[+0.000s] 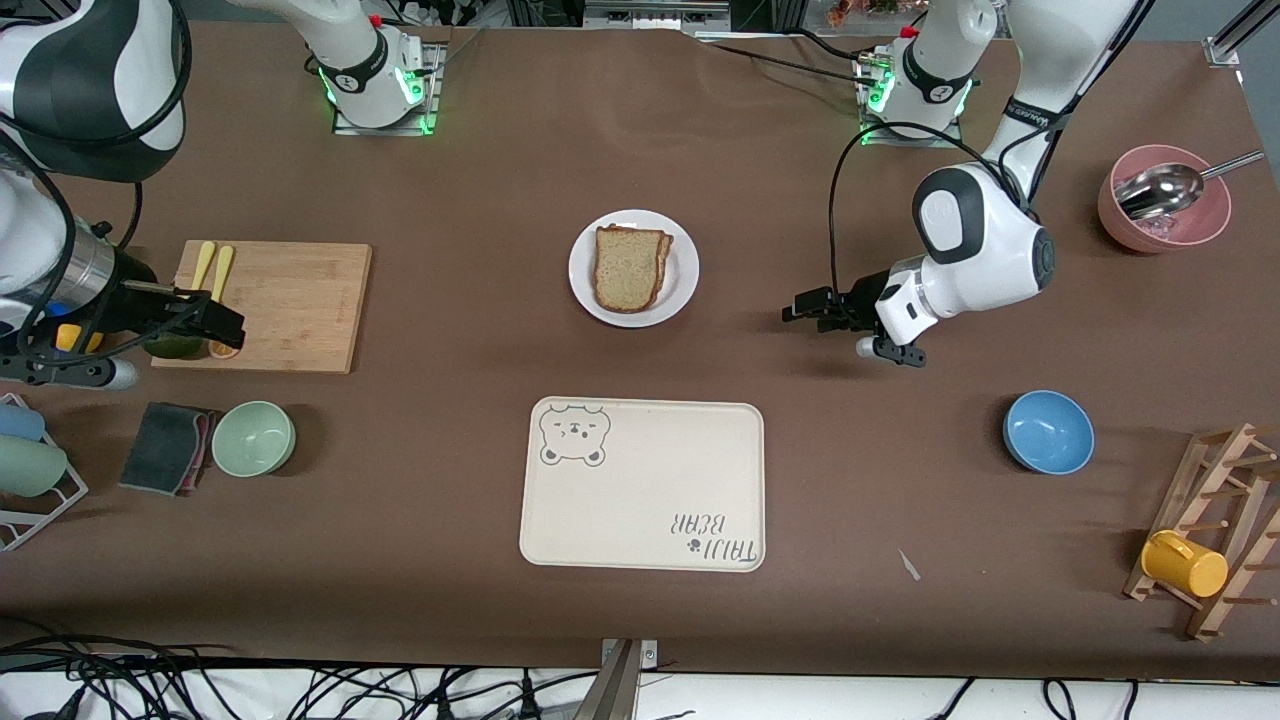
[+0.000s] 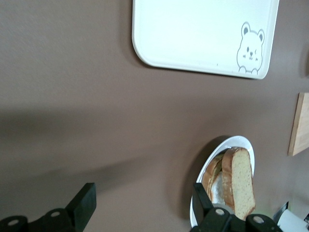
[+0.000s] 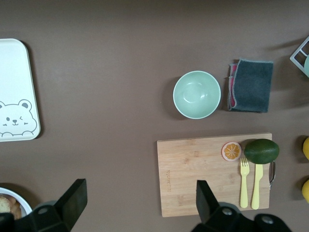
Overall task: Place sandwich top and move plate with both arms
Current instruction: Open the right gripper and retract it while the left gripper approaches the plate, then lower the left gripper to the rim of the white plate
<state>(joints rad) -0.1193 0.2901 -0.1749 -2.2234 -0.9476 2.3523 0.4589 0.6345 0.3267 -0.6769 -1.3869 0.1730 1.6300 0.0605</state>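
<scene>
Front view gives me the sandwich top (image 1: 626,268) lying on the white plate (image 1: 684,272), farther from the camera than the bear tray (image 1: 650,500). My left gripper (image 1: 812,308) hangs open and empty beside the plate. My right gripper (image 1: 205,322) waits, fingers spread, over the cutting board (image 1: 290,300).
</scene>
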